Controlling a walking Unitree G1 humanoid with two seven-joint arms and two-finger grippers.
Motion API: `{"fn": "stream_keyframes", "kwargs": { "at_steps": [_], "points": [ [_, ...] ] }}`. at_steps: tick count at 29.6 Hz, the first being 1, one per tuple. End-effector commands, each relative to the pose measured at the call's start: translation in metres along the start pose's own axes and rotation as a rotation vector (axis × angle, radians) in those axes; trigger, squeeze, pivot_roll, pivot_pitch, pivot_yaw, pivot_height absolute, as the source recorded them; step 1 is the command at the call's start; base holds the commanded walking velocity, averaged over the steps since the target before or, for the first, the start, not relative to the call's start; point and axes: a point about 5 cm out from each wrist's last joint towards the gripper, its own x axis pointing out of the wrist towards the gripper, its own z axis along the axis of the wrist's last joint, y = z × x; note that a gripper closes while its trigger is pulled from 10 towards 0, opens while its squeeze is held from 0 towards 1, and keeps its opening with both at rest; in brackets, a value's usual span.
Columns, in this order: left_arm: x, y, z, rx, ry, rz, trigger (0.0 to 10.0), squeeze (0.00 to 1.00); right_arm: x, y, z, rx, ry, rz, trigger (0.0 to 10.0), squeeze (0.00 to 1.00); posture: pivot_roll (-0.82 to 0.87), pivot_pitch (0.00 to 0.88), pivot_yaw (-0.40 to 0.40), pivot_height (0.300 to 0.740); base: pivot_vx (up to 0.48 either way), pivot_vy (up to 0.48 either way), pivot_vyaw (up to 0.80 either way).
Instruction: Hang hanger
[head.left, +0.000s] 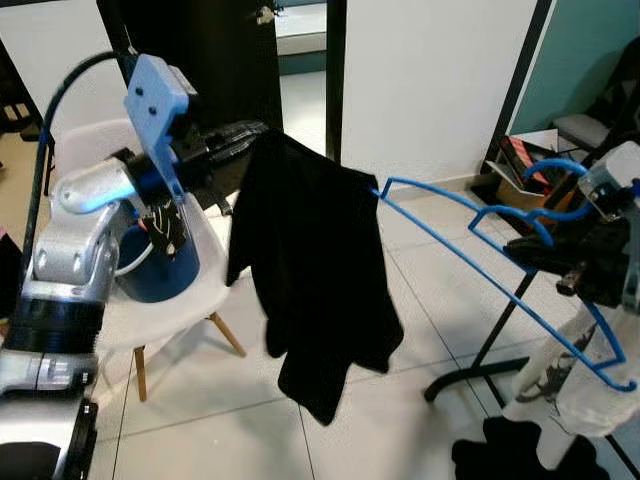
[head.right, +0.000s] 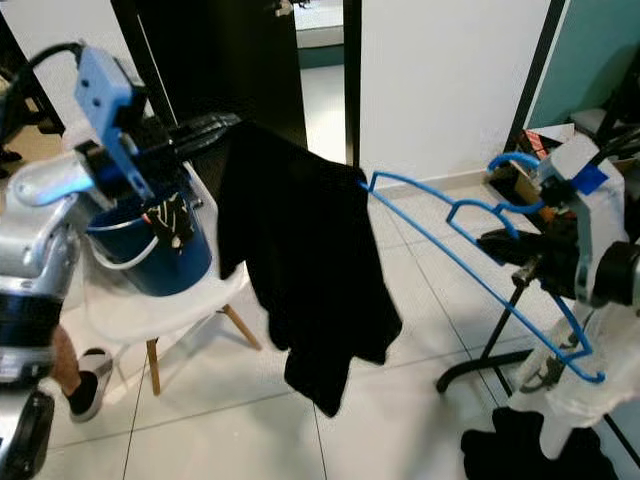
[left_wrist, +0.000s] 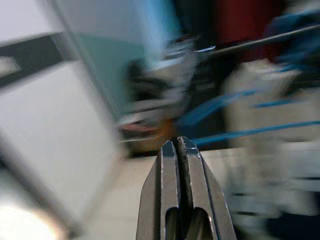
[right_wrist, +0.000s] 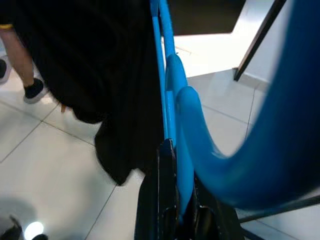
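Blue plastic hanger (head.left: 470, 240) runs long-axis from centre frame down to lower right, clenched near its hook by the right gripper (head.right: 510, 245). Its far tip carries the black garment (head.left: 310, 270), whose collar the left gripper (head.left: 235, 140), fingers pressed together, pinches at upper left.

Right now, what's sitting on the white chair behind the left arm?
A dark blue bucket with a white handle stands on the white chair. The left gripper and its arm cover part of the rim, but a black-and-white patterned item can be seen in the bucket.
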Motion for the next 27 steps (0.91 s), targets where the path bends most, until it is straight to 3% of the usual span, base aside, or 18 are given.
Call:
{"fn": "stream_keyframes", "kwargs": {
  "at_steps": [1,4,12,15,21,27],
  "points": [
    [-0.001,-0.006,0.005,-0.057,-0.041,-0.053,10.0,0.0,0.0,0.0,0.003,-0.018,-0.027,-0.01,10.0,0.0,-0.14,0.0,0.059,0.74,0.0,0.0,0.0],
    [-0.005,-0.01,0.005,-0.136,-0.08,-0.095,10.0,0.0,0.002,0.007,0.002,-0.031,-0.029,0.039,10.0,0.0,-0.14,0.0,0.059,0.74,0.0,0.0,0.0],
    [-0.016,-0.009,0.006,-0.122,-0.028,-0.135,10.0,0.0,0.002,0.011,-0.002,-0.036,-0.015,0.07,10.0,0.0,-0.14,0.0,0.064,0.74,0.0,0.0,0.0],
    [-0.021,-0.006,0.009,-0.104,-0.002,-0.141,10.0,0.0,0.003,0.016,-0.014,-0.04,0.062,0.099,10.0,0.0,-0.14,0.0,0.064,0.74,0.0,0.0,0.0],
    [-0.016,-0.006,0.019,-0.097,-0.031,-0.15,10.0,0.0,0.012,0.03,-0.051,-0.087,0.296,0.146,10.0,0.0,-0.13,0.0,0.064,0.74,0.0,0.0,0.0],
    [-0.01,-0.008,0.021,-0.103,-0.056,-0.144,10.0,0.0,0.02,0.022,-0.065,-0.141,0.371,0.07,10.0,0.0,-0.13,0.0,0.063,0.74,0.0,0.0,0.0]
  ]
}}
